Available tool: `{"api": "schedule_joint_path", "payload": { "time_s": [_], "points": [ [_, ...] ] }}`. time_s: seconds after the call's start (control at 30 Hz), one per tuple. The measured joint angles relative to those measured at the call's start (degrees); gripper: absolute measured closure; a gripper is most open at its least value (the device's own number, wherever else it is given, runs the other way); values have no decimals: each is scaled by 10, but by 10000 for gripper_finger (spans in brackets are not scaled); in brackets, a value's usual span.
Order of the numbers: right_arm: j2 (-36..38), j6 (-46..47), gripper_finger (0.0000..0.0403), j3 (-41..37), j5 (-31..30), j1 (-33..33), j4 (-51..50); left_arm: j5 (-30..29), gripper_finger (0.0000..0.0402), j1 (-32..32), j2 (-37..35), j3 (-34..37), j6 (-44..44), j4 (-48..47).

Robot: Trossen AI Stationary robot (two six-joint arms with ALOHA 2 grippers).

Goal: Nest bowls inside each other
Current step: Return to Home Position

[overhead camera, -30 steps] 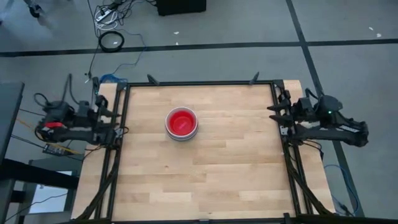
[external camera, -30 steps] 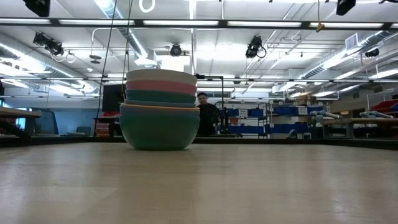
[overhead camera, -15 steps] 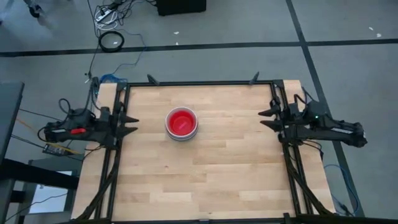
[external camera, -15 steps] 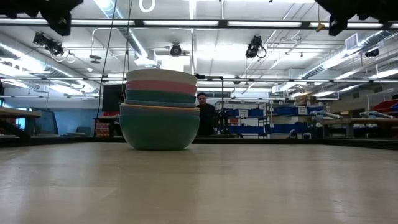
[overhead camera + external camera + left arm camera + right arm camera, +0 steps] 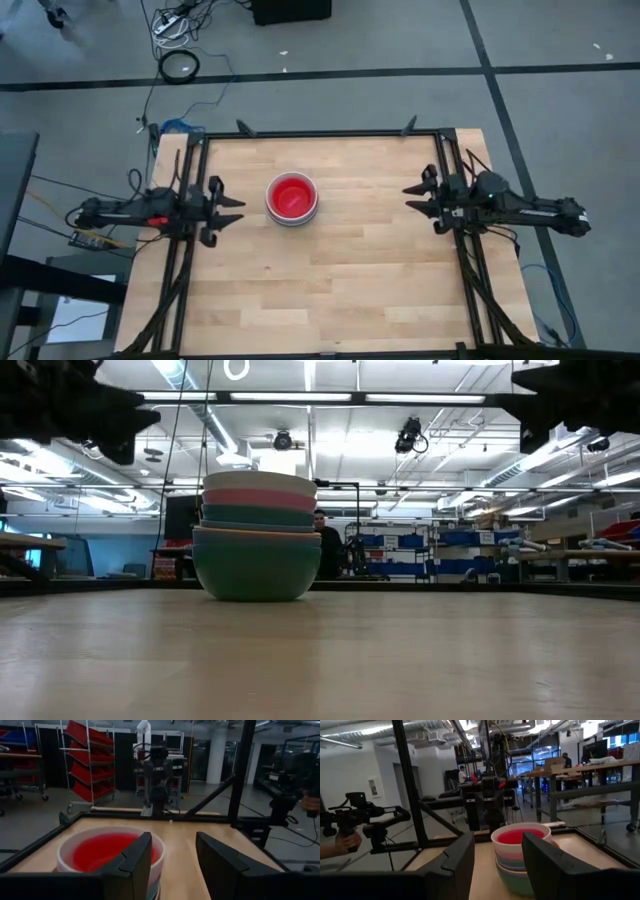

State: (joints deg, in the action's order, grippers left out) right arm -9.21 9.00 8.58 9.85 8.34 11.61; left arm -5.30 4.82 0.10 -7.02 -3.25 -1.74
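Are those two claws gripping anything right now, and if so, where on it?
Nothing is held. The left claw and the right claw are both open and empty, with the stack of bowls on the table between them.

I'm looking at a pale wood tabletop (image 5: pixel 320 280) boxed in by a black frame (image 5: pixel 320 133). It stands on grey floor (image 5: pixel 560 100), where a coiled cable (image 5: pixel 180 66) lies. From table height, a person (image 5: pixel 325 545) in dark clothes stands in the workshop behind. Red bins (image 5: pixel 90 785) fill a rack, and a hand (image 5: pixel 344 842) grips a black handheld rig (image 5: pixel 370 814).
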Motion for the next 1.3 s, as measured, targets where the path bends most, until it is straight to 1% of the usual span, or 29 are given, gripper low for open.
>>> {"api": "schedule_joint_path", "payload": {
  "time_s": [0.23, 0.4, 0.57, 0.67, 0.73, 0.83, 0.97, 1.13, 1.3],
  "points": [
    [0, 5, 247, -9, 3, 0, 5, -2, 240, 0, 0, 63, -1, 83],
    [0, 2, 249, -10, 12, 0, 8, -2, 240, 0, 0, 65, 5, 80],
    [-5, -13, 248, -15, 19, 0, -27, -11, 240, 0, 0, 65, 15, 63],
    [-5, -1, 249, -40, 18, 0, -8, -17, 240, 0, 0, 65, 15, 56],
    [-5, 20, 249, -70, 14, -2, 37, -17, 240, 0, 0, 65, 15, 60],
    [-8, 29, 248, -80, 6, -15, 51, -18, 239, 0, 0, 65, 15, 67],
    [-8, 0, 249, -80, -11, -31, 61, -21, 239, 0, 0, 65, 14, 66],
    [-13, -19, 248, -80, -59, -39, 0, -23, 239, 0, 0, 65, 15, 64],
    [-20, -14, 249, -80, -75, -39, -12, -49, 239, 0, 0, 65, 15, 63]
  ]
}}
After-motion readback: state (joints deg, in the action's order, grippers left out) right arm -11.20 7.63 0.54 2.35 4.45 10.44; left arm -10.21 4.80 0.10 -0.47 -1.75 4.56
